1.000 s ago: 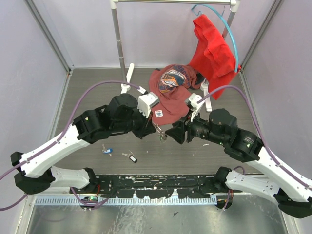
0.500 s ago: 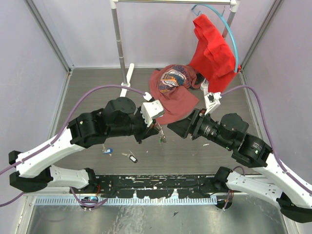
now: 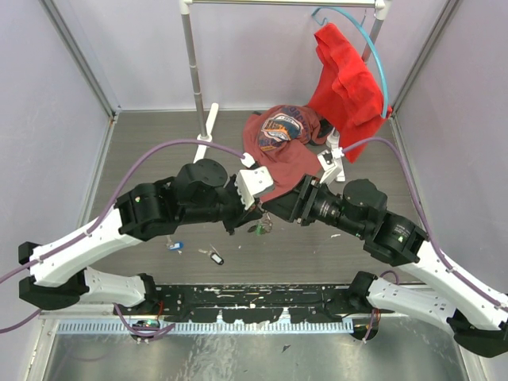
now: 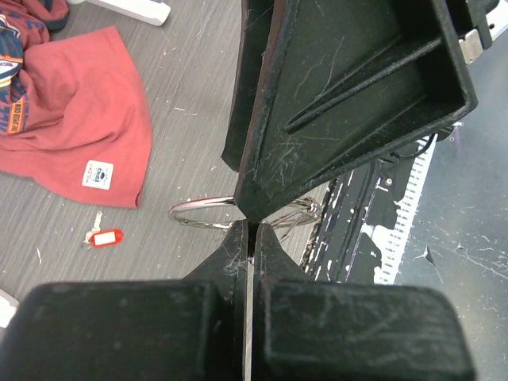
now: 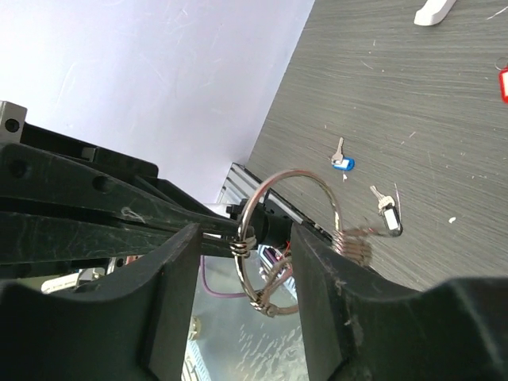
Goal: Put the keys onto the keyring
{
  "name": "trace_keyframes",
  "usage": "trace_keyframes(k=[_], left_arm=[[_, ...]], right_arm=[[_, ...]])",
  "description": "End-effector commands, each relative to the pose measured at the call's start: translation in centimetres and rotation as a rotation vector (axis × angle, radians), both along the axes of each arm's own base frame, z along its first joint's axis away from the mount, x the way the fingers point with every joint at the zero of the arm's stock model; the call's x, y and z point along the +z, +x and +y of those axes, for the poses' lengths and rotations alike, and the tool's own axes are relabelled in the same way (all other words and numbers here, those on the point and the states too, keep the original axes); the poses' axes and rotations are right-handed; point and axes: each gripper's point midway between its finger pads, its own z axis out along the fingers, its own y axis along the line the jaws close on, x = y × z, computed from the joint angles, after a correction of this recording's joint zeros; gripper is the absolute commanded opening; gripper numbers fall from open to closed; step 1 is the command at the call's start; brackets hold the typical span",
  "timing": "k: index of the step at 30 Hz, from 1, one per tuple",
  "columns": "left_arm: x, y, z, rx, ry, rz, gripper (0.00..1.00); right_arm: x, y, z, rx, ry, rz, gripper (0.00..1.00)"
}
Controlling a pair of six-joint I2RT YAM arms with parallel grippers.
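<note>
Left fingers (image 4: 226,262) are pressed together, pinching the wire of the keyring (image 3: 260,227) and holding it up above the bench (image 3: 143,159), between the two arms. Right fingers (image 5: 171,302) stand apart on either side of the ring, with nothing clamped between them. Some coiled wire is at the ring's side, blurred in the right wrist view. On the bench below lie a blue-tagged key (image 3: 175,246) and, just beside it, a black-and-white key (image 3: 214,256). A red-tagged key (image 4: 103,237) lies near the edge of a red shirt (image 4: 79,119).
</note>
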Motion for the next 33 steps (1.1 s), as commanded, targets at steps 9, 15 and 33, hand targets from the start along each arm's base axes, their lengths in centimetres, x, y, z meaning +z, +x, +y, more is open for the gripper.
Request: trace_keyframes(k=[9,15,33], left_arm=[[2.3,0.4,-0.4,0.010,-0.054,-0.061,0.00],[2.6,0.6,-0.3,0.021,-0.066,-0.071,0.00],[3.3,0.6,0.1,0.041,-0.102,-0.093,0.27]], right_arm=[[1.3,-0.4,0.8,0.038,0.069,0.000,0.42],[0.5,-0.4,1.1,0.046,0.050,0.022,0.39],[1.4,-0.5,1.0,0.041,0.094,0.010,0.01]])
